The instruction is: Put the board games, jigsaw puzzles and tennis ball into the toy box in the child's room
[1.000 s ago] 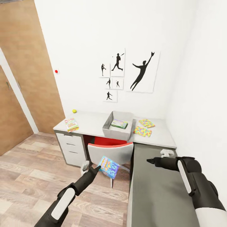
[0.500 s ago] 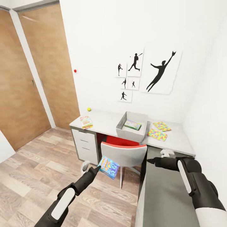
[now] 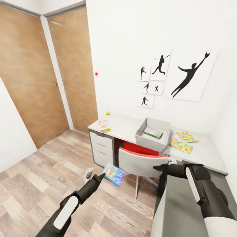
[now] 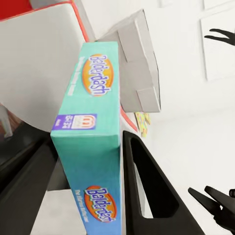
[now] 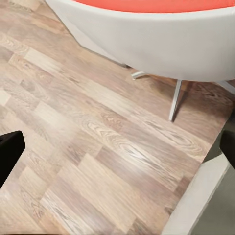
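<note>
My left gripper (image 3: 102, 175) is shut on the smaller blue board game (image 3: 114, 174), held low over the floor in front of the chair; its "Balderdash" edge (image 4: 93, 132) sits between the black fingers (image 4: 147, 196). On the table (image 3: 126, 126) stands the grey toy box (image 3: 148, 142) with a green-white board game (image 3: 153, 132) inside. Two jigsaw puzzles (image 3: 187, 136) (image 3: 181, 145) lie right of the box. Left of it lie a yellow-red board game (image 3: 104, 125) and the tennis ball (image 3: 107, 113). My right gripper (image 3: 157, 168) hangs open above the bed's edge.
A white chair with a red seat (image 3: 141, 163) stands between me and the table. The grey bed (image 3: 184, 204) runs along the right. Wooden doors (image 3: 39, 75) fill the left wall. Wood floor (image 3: 42, 171) lies open at the left.
The whole view has swung left, so the table and posters now sit further right and more of the doors show. Both arms keep their pose; the blue game stays gripped.
</note>
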Available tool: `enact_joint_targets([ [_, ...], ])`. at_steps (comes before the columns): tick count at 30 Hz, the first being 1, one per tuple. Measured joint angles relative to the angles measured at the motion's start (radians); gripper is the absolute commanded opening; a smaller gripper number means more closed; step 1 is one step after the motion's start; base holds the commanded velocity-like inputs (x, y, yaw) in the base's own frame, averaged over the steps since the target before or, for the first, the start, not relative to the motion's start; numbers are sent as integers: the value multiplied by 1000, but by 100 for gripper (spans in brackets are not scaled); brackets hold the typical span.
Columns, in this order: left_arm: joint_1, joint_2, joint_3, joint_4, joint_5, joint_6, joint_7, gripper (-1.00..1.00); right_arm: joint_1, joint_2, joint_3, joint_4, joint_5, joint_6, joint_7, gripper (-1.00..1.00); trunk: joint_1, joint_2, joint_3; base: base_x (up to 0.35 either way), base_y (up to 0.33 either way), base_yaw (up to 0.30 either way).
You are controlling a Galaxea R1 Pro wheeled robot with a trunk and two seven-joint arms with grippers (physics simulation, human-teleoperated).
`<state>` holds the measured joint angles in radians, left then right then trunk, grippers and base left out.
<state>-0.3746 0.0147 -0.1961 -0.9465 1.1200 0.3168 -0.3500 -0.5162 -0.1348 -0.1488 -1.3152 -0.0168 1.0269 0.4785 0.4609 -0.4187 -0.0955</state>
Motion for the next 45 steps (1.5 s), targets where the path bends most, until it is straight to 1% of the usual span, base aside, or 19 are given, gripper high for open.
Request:
enact_joint_targets([
  [45,0,-3,0,0,0,0,0,-100,0,0,-2,0,0,2,0,100,0,0,0,0,0,294],
])
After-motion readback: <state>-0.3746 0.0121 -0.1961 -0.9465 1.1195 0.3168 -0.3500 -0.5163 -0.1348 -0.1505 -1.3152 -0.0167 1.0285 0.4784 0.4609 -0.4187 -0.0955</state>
